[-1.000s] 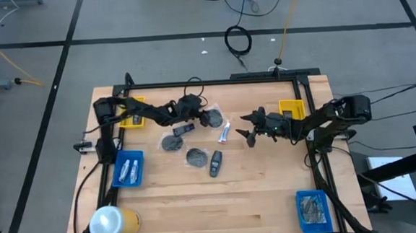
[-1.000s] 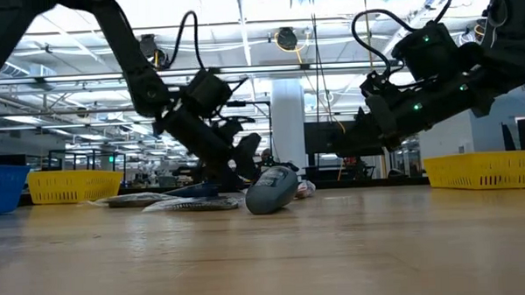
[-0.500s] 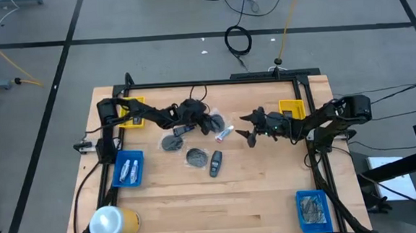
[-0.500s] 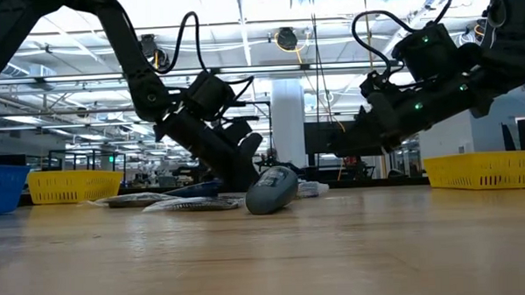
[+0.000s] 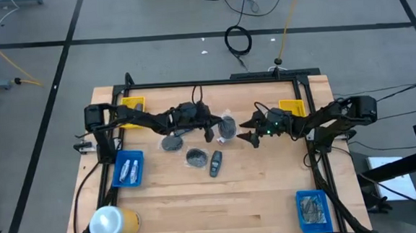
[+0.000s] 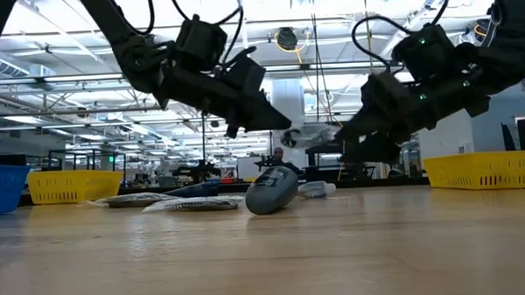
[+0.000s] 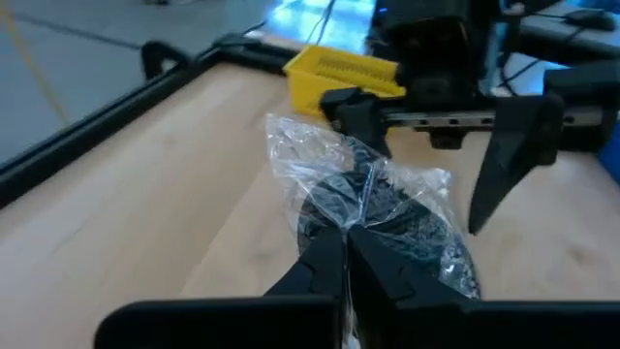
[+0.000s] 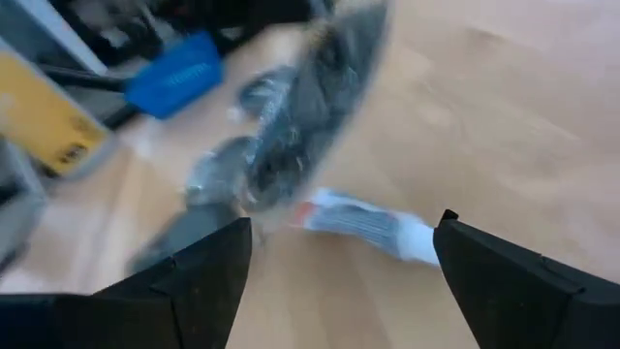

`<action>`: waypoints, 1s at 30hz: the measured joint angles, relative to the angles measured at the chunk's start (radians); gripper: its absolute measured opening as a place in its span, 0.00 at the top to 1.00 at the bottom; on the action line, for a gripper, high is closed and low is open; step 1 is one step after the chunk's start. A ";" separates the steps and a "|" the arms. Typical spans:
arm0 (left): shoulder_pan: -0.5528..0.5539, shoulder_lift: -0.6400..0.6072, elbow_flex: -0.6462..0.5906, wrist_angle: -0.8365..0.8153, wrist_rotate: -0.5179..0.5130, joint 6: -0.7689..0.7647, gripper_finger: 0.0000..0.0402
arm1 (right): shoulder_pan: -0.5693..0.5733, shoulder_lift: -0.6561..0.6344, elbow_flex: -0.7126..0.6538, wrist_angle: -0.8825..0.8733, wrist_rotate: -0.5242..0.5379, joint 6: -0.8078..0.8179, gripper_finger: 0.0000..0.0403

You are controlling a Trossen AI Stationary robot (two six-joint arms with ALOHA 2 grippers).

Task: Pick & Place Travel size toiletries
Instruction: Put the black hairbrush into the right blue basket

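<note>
My left gripper is shut on a grey round disc in a clear wrapper, held above the table's middle. My right gripper stands open just right of it, its fingers apart in front of the disc. A pale tube lies flat on the wood under the held disc. Two more wrapped grey discs and a dark oblong handheld device lie on the table nearer the front. My left gripper pinches the clear wrapper's crinkled edge between its two fingertips. The disc sticks out beyond the fingertips toward the table's right. In the low view the wrapped disc is lifted clear of the table.
A blue tray holding pale tubes sits at the left, a yellow tray behind it. Another yellow tray is at the right, a blue tray at the near right corner. A yellow cylinder with a white top stands near left.
My left gripper has shut on the wrapped grey disc, lifted it clear of the table and carried it toward the table's right, up to the right gripper. The pale tube beside it has turned a little on the wood.
</note>
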 joint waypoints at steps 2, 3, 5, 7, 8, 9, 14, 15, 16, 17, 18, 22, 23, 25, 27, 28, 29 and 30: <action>-0.023 0.001 0.000 0.029 -0.005 0.021 0.98 | 0.009 0.000 0.000 0.045 -0.011 0.027 0.22; -0.036 0.001 0.000 0.041 -0.012 0.036 0.98 | 0.011 0.000 0.000 0.070 -0.023 0.039 0.22; -0.061 0.000 0.000 0.048 -0.062 0.063 0.99 | 0.021 0.000 0.000 0.116 -0.066 0.054 0.22; -0.084 0.001 0.000 0.045 -0.117 0.076 1.00 | 0.036 0.000 0.000 0.144 -0.076 0.071 0.24; -0.092 0.001 0.000 0.048 -0.131 0.083 0.99 | 0.041 0.000 0.000 0.147 -0.072 0.079 0.26; -0.100 0.001 0.000 0.056 -0.132 0.091 0.99 | 0.046 0.000 0.000 0.146 -0.066 0.081 0.28; -0.133 0.001 0.000 0.109 -0.135 0.096 0.96 | 0.084 0.000 0.000 0.144 0.048 0.078 0.44; -0.139 0.000 0.000 0.123 -0.135 0.098 0.96 | 0.089 0.000 0.000 0.144 0.070 0.072 0.49; -0.143 0.000 0.000 0.133 -0.135 0.101 0.96 | 0.095 0.000 0.001 0.145 0.086 0.066 0.54; -0.148 0.000 0.000 0.141 -0.135 0.102 0.96 | 0.098 0.000 0.001 0.147 0.088 0.055 0.59; -0.149 0.000 0.000 0.150 -0.135 0.107 0.96 | 0.103 0.000 0.001 0.150 0.088 0.047 0.65; -0.159 0.000 0.000 0.183 -0.127 0.127 0.94 | 0.135 0.000 0.001 0.150 0.083 0.015 0.86; -0.160 0.000 0.000 0.182 -0.126 0.126 0.91 | 0.144 0.000 0.001 0.150 0.077 0.007 0.91; -0.160 -0.008 0.000 0.169 -0.109 0.118 0.84 | 0.157 -0.004 0.001 0.146 0.029 0.002 0.95; -0.160 -0.034 0.000 0.133 -0.085 0.118 0.74 | 0.174 -0.025 0.001 0.133 -0.032 0.028 0.95; -0.160 -0.050 0.000 0.105 -0.076 0.116 0.69 | 0.185 -0.042 0.002 0.115 -0.056 0.051 0.93; -0.161 -0.071 0.000 0.058 -0.069 0.106 0.64 | 0.197 -0.068 0.003 0.079 -0.076 0.072 0.92; -0.163 -0.093 0.000 0.013 -0.069 0.086 0.59 | 0.208 -0.094 0.003 0.035 -0.094 0.089 0.91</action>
